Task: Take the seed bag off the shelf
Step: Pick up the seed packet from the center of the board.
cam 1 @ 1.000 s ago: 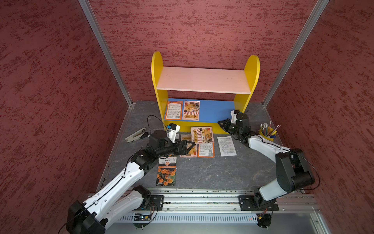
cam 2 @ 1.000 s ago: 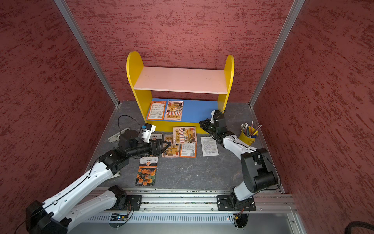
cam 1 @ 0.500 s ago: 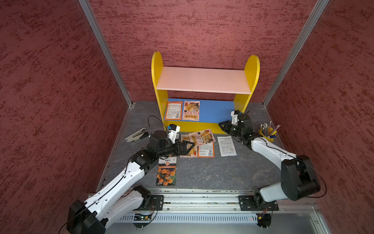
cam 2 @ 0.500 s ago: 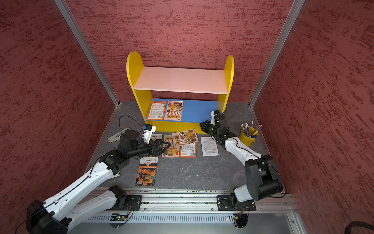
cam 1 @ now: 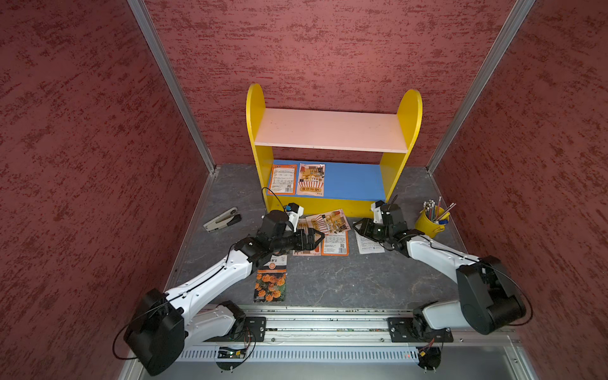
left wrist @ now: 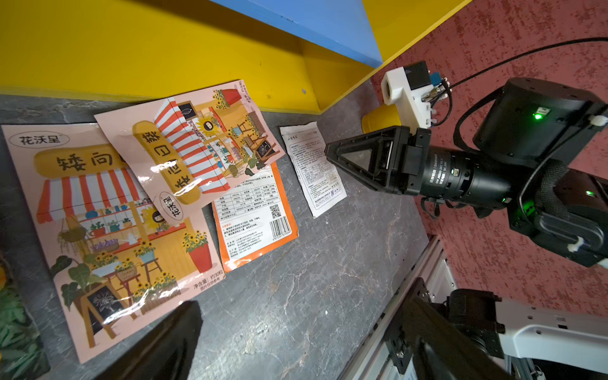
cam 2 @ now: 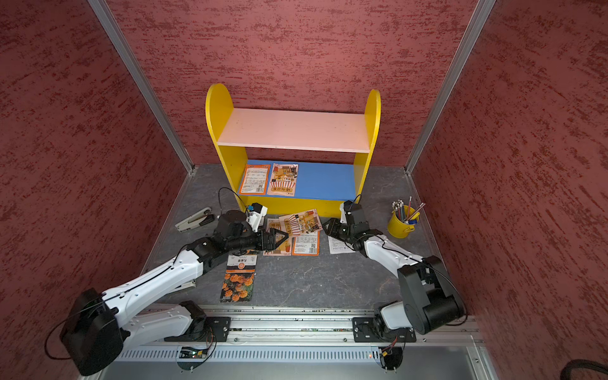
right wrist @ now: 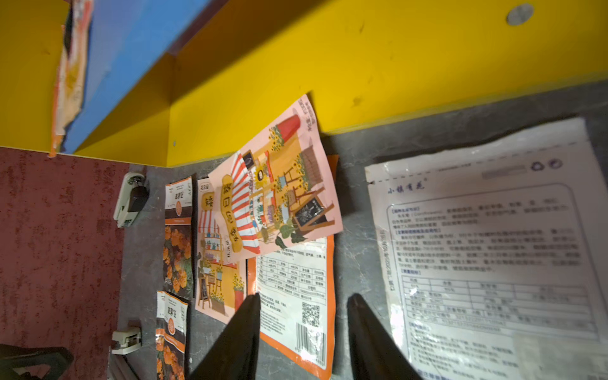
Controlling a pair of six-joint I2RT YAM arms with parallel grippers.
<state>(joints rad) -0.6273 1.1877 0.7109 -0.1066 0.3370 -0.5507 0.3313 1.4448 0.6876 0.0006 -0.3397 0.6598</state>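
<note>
The shelf stands at the back with its pink upper board bare. Two seed bags lie on its blue lower board, one orange-bordered and one pink. In front of the shelf a pink seed bag lies askew on top of other bags on the table. My right gripper is just right of it, open, with nothing between its fingers. Left of that pile, my left gripper stands wide open and empty, fairly high over the table.
Several more seed bags lie on the grey table: a marigold one, an orange-bordered one and a white one. A stapler lies at the left. At the right stands a yellow pencil cup. Red walls close in three sides.
My right gripper has opened, empty and clear of the pink seed bag, which now lies tilted on the pile. The right arm has drawn back from the shelf. The left arm has moved a little.
</note>
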